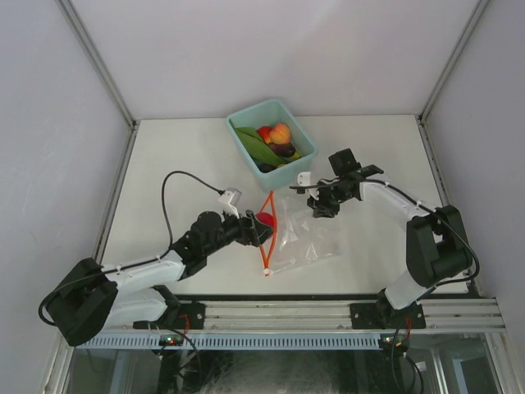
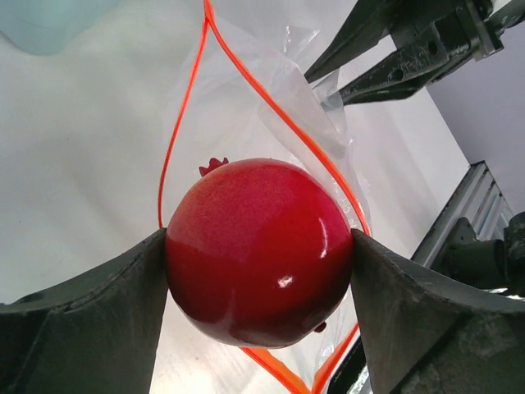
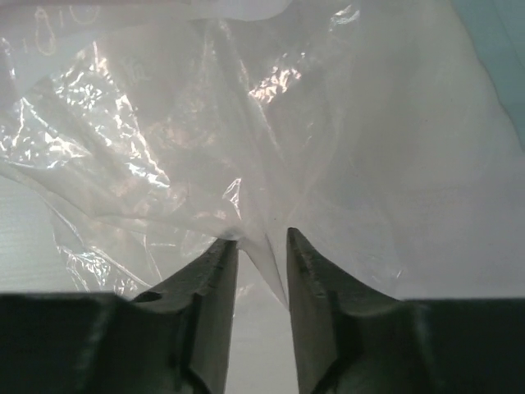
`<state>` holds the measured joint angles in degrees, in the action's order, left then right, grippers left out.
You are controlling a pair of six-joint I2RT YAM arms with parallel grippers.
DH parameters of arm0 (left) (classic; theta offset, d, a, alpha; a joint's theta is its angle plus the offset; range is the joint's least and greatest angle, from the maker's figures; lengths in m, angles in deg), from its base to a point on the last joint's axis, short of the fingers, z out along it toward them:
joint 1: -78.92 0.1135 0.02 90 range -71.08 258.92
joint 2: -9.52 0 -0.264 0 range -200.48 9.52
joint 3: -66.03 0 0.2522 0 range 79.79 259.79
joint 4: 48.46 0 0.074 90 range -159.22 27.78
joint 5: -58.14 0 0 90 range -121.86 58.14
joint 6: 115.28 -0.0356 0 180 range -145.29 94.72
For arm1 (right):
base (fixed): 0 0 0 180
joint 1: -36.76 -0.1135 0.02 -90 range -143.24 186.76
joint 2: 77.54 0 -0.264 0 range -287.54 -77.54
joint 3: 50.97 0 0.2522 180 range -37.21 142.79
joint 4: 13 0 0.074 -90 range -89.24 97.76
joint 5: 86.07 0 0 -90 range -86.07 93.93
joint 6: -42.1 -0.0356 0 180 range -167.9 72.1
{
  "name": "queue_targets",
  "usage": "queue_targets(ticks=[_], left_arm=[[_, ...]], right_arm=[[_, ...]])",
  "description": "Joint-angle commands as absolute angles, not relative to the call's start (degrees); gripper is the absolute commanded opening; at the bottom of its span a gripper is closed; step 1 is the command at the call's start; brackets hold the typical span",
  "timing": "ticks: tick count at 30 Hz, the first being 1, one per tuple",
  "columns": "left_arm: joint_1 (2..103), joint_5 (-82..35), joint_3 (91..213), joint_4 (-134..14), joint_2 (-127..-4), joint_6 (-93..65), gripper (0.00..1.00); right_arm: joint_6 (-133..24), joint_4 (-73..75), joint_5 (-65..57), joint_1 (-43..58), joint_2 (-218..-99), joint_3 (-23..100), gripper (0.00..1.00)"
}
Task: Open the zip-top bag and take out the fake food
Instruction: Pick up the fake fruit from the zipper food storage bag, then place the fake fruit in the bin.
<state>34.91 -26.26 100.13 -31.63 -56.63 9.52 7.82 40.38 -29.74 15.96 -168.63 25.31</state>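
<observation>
On the white table (image 1: 180,156) the zip-top bag (image 1: 310,240) lies open, seemingly empty, the left gripper (image 1: 261,222) clamped on a red fruit (image 2: 259,250), the right gripper (image 3: 262,246) slightly parted.

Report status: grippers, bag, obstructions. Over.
Left gripper shut on red fruit at zip-top bag mouth. Right gripper slightly open, bag film between jaws. Nothing blocking.

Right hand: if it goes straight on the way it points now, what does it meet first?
The zip-top bag: its clear film lies directly at the tips of the right hand. What is behind the film is unclear.
</observation>
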Motion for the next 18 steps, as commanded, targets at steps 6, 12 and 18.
queue_targets(ticks=[6,12,18], left_arm=[[37.7,-22.9,98.8,-36.5,-50.3,12.2,0.31],[39.9,-21.9,98.8,-42.1,-44.3,14.9,0.31],[42.6,-17.9,99.7,-41.6,-40.1,21.9,0.31]], right_arm=[[7.7,38.7,-31.3,17.5,-164.1,25.2,0.53],[9.5,42.0,-35.9,19.3,-160.7,27.5,0.61],[14.8,49.4,-47.0,20.1,-157.2,31.2,0.65]])
